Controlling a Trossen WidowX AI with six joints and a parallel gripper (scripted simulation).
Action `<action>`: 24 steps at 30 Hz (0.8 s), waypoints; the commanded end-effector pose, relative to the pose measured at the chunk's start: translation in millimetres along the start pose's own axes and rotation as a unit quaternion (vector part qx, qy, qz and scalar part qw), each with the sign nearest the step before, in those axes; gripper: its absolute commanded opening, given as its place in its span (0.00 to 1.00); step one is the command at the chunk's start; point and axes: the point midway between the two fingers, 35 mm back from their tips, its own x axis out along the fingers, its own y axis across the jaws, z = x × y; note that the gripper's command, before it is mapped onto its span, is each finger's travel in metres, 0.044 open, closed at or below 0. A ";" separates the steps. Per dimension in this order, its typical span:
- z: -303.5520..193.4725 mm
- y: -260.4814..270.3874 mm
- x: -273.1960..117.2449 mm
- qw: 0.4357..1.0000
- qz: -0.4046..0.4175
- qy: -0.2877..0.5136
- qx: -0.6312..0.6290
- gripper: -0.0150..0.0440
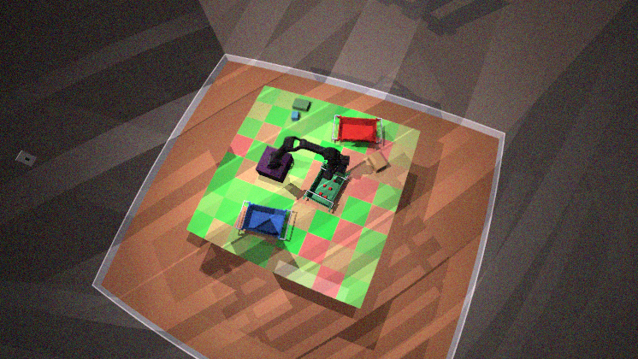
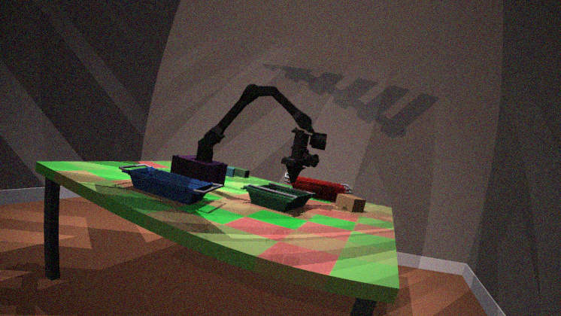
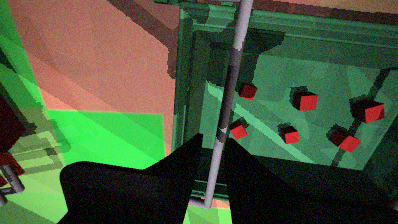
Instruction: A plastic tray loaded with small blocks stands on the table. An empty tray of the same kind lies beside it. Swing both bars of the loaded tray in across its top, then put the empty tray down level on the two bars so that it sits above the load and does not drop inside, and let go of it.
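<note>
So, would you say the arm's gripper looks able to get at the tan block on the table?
Probably yes: nothing visible stands over the tan block, though the gripper would first need to clear the bar between its fingers.
</note>
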 end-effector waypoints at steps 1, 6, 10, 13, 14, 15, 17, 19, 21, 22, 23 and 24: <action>0.2 -0.1 1.0 1.000 0.000 0.000 0.000 0.39; 0.2 -0.1 1.0 1.000 0.000 0.000 0.000 0.39; 0.2 -0.1 1.0 1.000 0.000 0.000 0.000 0.26; 0.2 -0.1 1.0 1.000 0.000 0.000 0.000 0.25; 0.2 -0.1 1.0 1.000 0.000 0.000 0.000 0.25; 0.2 -0.1 1.0 1.000 0.000 0.000 0.000 0.25; 0.2 -0.1 1.0 1.000 0.000 0.000 0.000 0.25; 0.2 -0.1 1.0 1.000 0.000 0.000 0.000 0.25; 0.0 0.0 0.1 1.000 0.000 0.000 0.000 0.25; 0.0 0.0 0.1 1.000 0.000 0.000 0.000 0.25; 0.0 0.0 0.1 1.000 0.000 0.000 0.000 0.25; 0.0 0.0 0.1 1.000 0.000 0.000 0.000 0.25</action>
